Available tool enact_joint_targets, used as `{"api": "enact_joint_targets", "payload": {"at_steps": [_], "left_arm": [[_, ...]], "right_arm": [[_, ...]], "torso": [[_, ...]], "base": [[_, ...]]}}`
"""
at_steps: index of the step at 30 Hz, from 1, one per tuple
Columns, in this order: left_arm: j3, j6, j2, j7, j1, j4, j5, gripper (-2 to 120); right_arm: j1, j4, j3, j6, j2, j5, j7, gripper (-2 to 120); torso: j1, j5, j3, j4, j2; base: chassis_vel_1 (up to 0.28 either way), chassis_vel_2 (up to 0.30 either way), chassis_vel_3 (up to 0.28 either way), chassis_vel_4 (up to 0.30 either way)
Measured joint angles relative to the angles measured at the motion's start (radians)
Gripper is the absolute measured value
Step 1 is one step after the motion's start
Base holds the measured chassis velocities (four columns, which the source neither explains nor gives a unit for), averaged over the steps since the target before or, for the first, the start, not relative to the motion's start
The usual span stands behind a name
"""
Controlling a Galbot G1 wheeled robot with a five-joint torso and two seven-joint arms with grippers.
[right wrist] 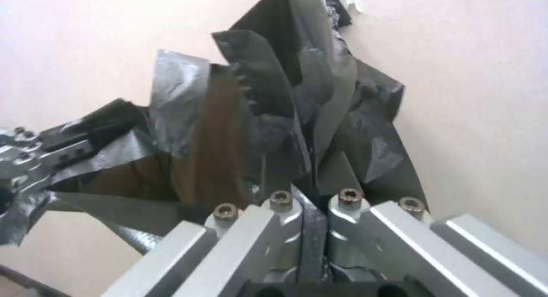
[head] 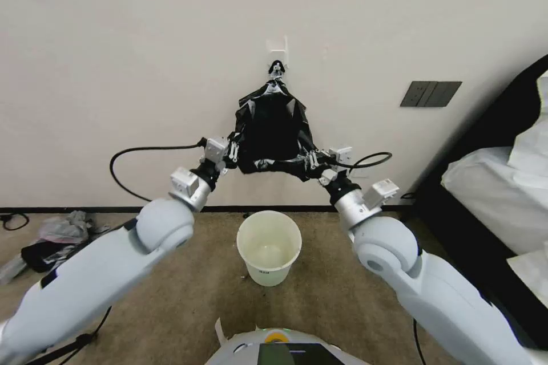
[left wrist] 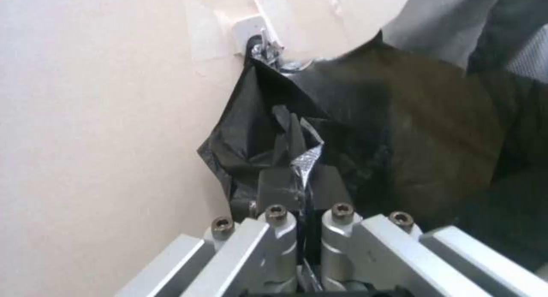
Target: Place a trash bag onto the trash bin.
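1. My left pincer [head: 233, 151] was clamped tight on the left lower edge of the thin, crinkly, glossy black plastic trash bag [head: 273, 131], a fold of film nipped between its closed jaws, as my left wrist view showed [left wrist: 301, 190].
2. My right pincer [head: 313, 159] was likewise closed on the bag's right lower edge, black film caught in the slit between its jaws [right wrist: 311, 215].
3. The bag hung against the cream wall [head: 114, 68], its top gathered to a point at a small white wall hook [head: 277, 52], and its lower part was stretched wide between my two pincers.
4. I could not tell whether I held one sheet alone or more layers of what hung from the hook.
5. The small round cream-white plastic trash bin [head: 269, 246] stood on the tan carpeted floor [head: 319, 308] below the bag, near the wall's foot, open and unlined.
6. I judged the bag nearly weightless, limp and slippery; it would sag, cling and tear if pulled hard against the hook.
7. The best hold, to my mind, was on the mouth's hem at opposite sides, with a good fold in each pincer, so the opening could spread over the bin's rolled rim.
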Motion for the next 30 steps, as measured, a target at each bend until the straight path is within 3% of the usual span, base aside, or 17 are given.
{"api": "enact_joint_targets", "payload": {"at_steps": [8,18,22,30], "left_arm": [[-0.076,-0.003,-0.011,-0.001,0.171,-0.092,0.023,0],[-0.076,-0.001,-0.037,-0.013,0.228,-0.125,0.035,0],[-0.073,0.0,-0.043,-0.014,0.237,-0.125,0.035,0],[-0.008,-0.025,-0.165,-0.017,0.292,-0.041,0.081,0]], "right_arm": [[-0.157,0.082,0.061,-0.004,0.033,0.004,-0.005,0],[-0.317,0.116,0.079,-0.011,0.088,0.014,-0.005,0],[-0.336,0.116,0.079,-0.015,0.097,0.02,-0.003,0],[-0.464,0.072,0.119,-0.005,0.137,0.014,-0.016,0]], "torso": [[0.0,-0.0001,0.0,0.0001,0.0],[0.0,0.0,0.0,0.0,0.0],[0.0,0.0,0.0,-0.0001,0.0],[0.0,0.0002,0.0,-0.0001,0.0]], "base": [[0.0,0.0,0.0,0.0],[0.0,0.0,0.0,0.0],[0.0,0.0,0.0,0.0],[0.0,0.0,0.0,0.0]]}}
